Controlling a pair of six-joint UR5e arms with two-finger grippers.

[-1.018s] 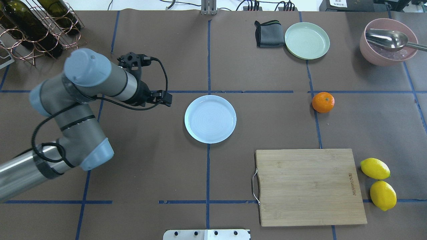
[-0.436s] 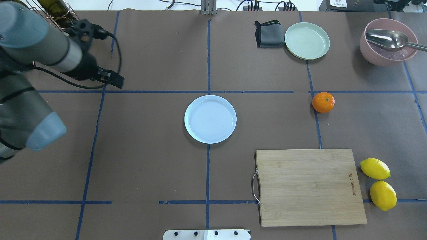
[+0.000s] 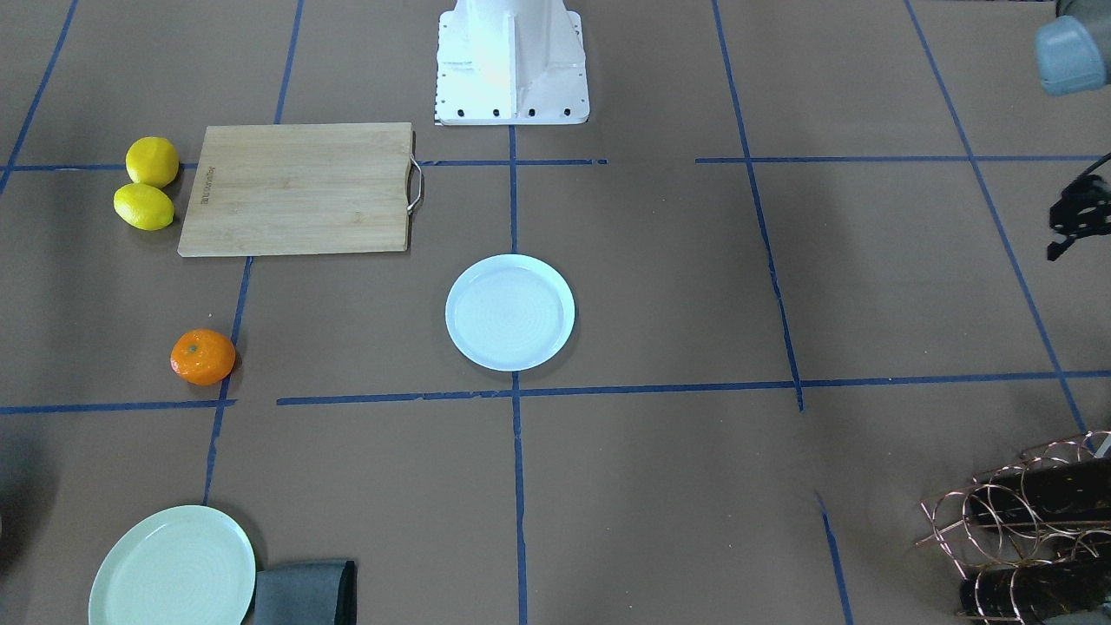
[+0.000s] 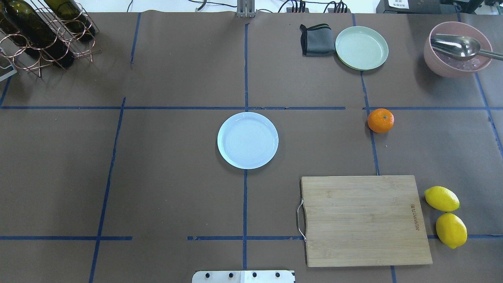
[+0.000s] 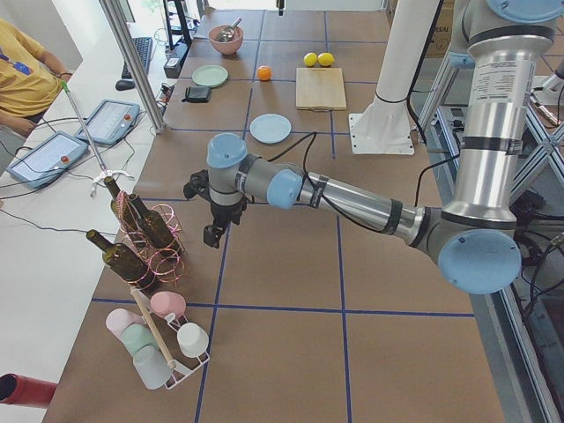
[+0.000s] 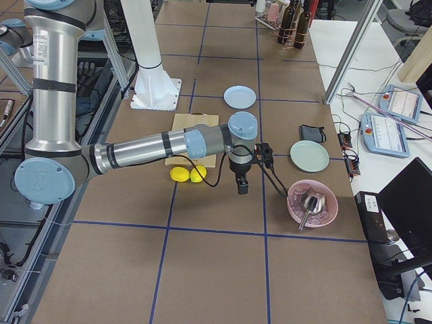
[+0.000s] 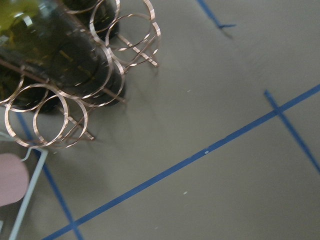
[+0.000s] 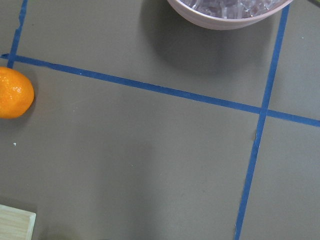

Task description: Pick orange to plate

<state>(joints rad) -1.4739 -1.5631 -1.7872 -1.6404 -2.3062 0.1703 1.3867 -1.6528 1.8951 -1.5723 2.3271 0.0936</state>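
Ideally the right gripper [image 6: 241, 187], its opening indiscernible, squarely straddles the round bright-orange fruit [image 4: 380, 120], bound for the bluish-white plate [image 4: 247, 140] at the centre of the desk [image 4: 165, 196].

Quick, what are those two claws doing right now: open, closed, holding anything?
Left gripper: cannot tell open or closed; not holding the orange.
Right gripper: cannot tell either; not holding the orange.

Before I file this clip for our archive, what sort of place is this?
Likely a robotics lab: a table gridded with blue tape, touchscreen pendants beside it, and an operator nearby.
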